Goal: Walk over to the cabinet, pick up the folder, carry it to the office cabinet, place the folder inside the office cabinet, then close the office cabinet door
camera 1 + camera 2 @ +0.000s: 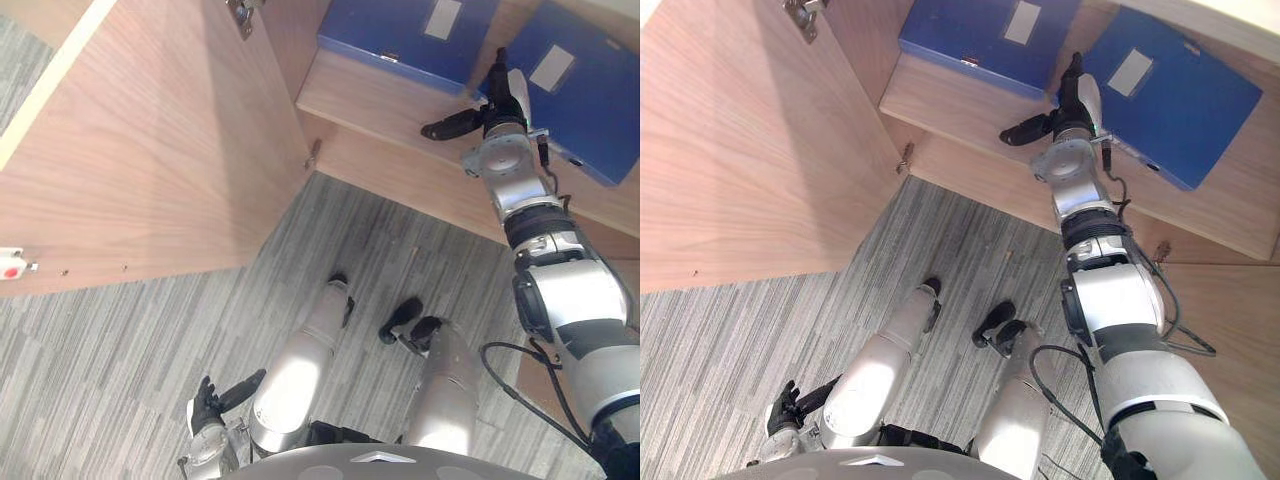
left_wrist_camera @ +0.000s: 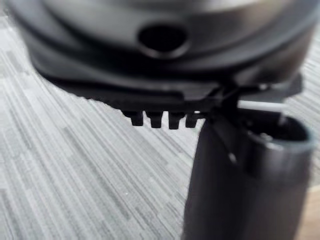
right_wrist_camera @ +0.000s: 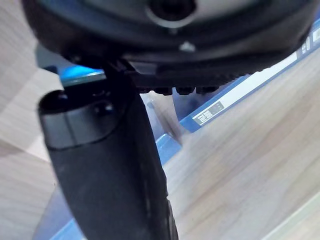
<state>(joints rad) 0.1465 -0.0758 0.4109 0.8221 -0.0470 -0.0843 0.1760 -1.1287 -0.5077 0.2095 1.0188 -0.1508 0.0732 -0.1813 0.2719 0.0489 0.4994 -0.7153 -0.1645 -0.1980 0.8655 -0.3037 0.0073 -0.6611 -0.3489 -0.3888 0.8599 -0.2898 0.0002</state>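
Observation:
Two blue folders lie on the shelf (image 1: 375, 100) of the open wooden cabinet: one further left (image 1: 400, 35) and one to the right (image 1: 590, 95), each with a white label. My right hand (image 1: 497, 108) is stretched out over the shelf at the right folder's left edge, in the gap between the two. Its fingers are straight and its thumb sticks out sideways, so it is open; whether it touches the folder I cannot tell. In the right wrist view the blue folder (image 3: 235, 95) shows just past the thumb. My left hand (image 1: 208, 408) hangs low beside me, open.
The cabinet door (image 1: 150, 150) stands swung wide open on the left, with a hinge (image 1: 313, 155) at its inner edge. A small white part with a red dot (image 1: 10, 266) sits on the door's left edge. Grey striped carpet (image 1: 120, 370) covers the floor below.

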